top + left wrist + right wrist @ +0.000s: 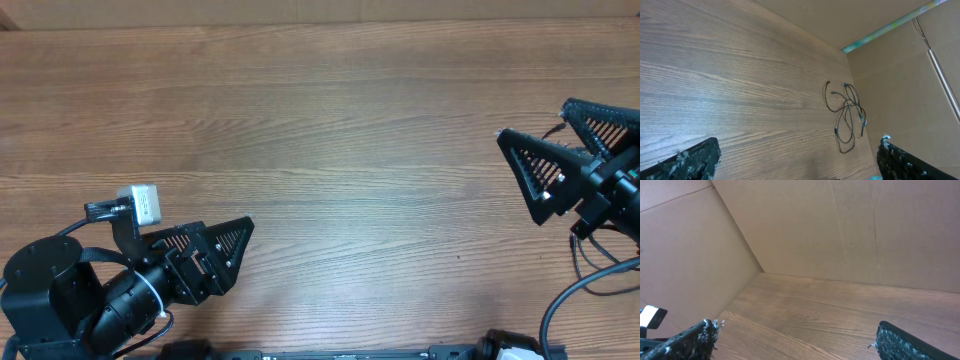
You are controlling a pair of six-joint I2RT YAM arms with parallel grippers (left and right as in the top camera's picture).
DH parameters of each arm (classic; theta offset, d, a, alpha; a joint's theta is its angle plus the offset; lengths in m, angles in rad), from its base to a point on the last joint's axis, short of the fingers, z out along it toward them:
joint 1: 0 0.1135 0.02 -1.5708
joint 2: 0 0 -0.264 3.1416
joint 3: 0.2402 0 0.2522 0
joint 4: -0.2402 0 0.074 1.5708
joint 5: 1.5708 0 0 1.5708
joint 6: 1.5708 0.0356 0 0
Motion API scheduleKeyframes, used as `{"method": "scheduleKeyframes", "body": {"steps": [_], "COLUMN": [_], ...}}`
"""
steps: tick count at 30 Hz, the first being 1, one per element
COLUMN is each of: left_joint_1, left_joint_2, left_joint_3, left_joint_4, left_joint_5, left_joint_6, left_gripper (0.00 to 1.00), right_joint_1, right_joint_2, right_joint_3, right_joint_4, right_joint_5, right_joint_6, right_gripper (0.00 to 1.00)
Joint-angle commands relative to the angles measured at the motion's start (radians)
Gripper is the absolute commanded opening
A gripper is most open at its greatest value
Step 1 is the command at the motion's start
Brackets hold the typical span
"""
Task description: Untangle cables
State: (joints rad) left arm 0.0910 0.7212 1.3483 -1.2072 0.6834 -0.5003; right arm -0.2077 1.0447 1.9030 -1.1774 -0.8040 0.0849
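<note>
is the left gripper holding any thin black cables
No, the thin black cables lie loose on the wooden table, ahead of the open left gripper.

The overhead view looks straight down from well above on the wooden surface (350,130), the left claw (232,250) at its lower left, the right claw (535,120) at its right edge. Each wrist view sits high behind its own claw, looking slantwise across that same wood: the left toward distant cables (846,116) by a cardboard wall (900,90), the right toward a cardboard corner (762,272).

A pale wood-grain table (330,120) is enclosed by plain brown cardboard walls (840,225)
</note>
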Motion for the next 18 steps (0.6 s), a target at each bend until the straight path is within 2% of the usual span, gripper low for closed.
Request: {"method": "scheduleKeyframes", "body": {"steps": [1, 14, 18], "left_joint_1": [-0.007, -0.007, -0.007], "left_joint_2": [0.005, 0.005, 0.005], "left_joint_3": [0.005, 0.005, 0.005], "left_joint_4": [0.0, -0.059, -0.059], "left_joint_5": [0.017, 0.013, -0.084], "left_joint_6": [-0.013, -0.011, 0.011], "left_gripper": [1.0, 1.0, 1.0], "right_joint_1": [0.005, 0.005, 0.005], "right_joint_2": [0.0, 0.0, 0.0], "right_joint_3": [0.014, 0.014, 0.014], "right_joint_4": [0.0, 0.0, 0.0], "right_joint_5": [0.002, 0.002, 0.002], "right_joint_6": [-0.005, -0.005, -0.005], "right_gripper": [1.0, 1.0, 1.0]}}
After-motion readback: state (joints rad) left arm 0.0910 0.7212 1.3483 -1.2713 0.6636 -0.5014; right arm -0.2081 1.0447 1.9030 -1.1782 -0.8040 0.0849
